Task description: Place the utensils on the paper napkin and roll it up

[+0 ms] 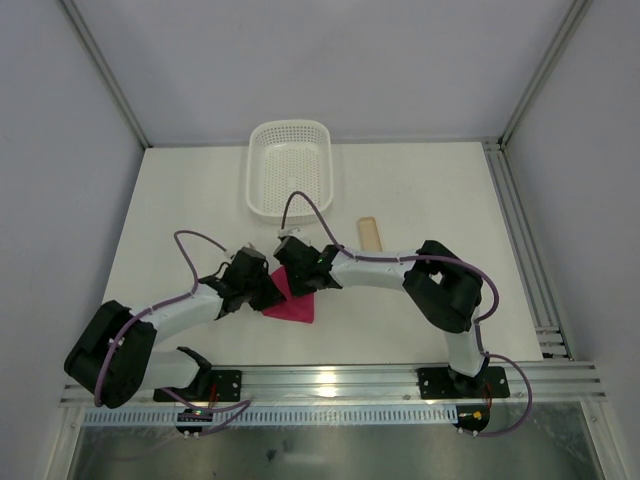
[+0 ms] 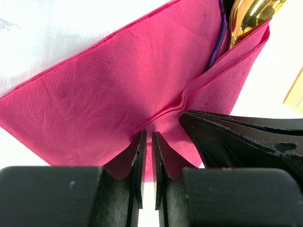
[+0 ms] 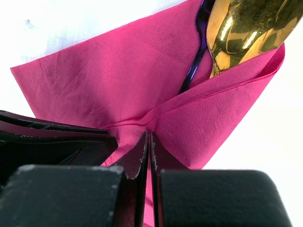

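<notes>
Your left gripper (image 2: 147, 146) and right gripper (image 3: 148, 144) each pinch the paper napkin (image 2: 109, 94) flap closed. Roll evenly over the gold spoon (image 3: 241, 33) and dark utensil (image 3: 196, 52), with the paper taut.

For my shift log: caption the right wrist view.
Shut right claw pinches folded magenta paper napkin over gold metal utensil.

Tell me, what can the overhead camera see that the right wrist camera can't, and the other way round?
Only the overhead view shows the white perforated plastic basket and the pale beige flat strip. Only the right wrist view shows the shiny gold-headed metal utensil and a slim dark utensil, both lying inside a folded-over flap. Both views show the magenta-pink paper napkin.
</notes>
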Available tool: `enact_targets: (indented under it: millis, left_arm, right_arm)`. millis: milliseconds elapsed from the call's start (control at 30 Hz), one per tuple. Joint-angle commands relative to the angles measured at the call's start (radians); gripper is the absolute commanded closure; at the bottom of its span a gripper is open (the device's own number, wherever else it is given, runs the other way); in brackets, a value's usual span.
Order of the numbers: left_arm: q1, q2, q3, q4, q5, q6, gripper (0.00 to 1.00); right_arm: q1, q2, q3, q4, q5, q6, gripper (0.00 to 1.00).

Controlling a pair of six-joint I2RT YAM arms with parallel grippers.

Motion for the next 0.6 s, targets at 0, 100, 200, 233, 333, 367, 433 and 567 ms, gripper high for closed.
enact_targets:
  millis: [0,100,200,233,333,367,433,567]
  left_arm:
    - [-0.006,0.012,-0.043,-0.111,-0.069,0.019,0.85]
    - [-0.006,0.011,-0.045,-0.111,-0.071,0.017,0.85]
    - [-0.006,0.003,-0.042,-0.111,-0.071,0.016,0.85]
    - [-0.006,0.002,-0.04,-0.112,-0.069,0.014,0.85]
    - [-0.006,-0.024,-0.016,-0.133,-0.069,0.026,0.82]
    - [-0.006,-0.035,-0.004,-0.149,-0.089,0.032,0.78]
    - [-0.006,-0.058,0.049,-0.202,-0.122,0.048,0.71]
    - [-0.004,-0.089,0.125,-0.351,-0.239,0.114,0.55]
  right_arm:
    - [0.007,-0.029,0.013,-0.052,0.039,-0.002,0.96]
    - [0.024,-0.008,-0.004,-0.053,0.053,0.005,0.96]
    - [0.034,0.024,-0.01,-0.057,0.058,0.008,0.96]
    - [0.034,0.03,-0.009,-0.058,0.058,0.008,0.96]
    - [0.034,0.037,-0.018,-0.055,0.061,0.009,0.96]
    - [0.034,0.034,-0.027,-0.053,0.065,0.011,0.96]
    - [0.034,0.028,-0.036,-0.044,0.068,0.011,0.96]
    - [0.034,0.021,-0.053,-0.029,0.064,0.008,0.96]
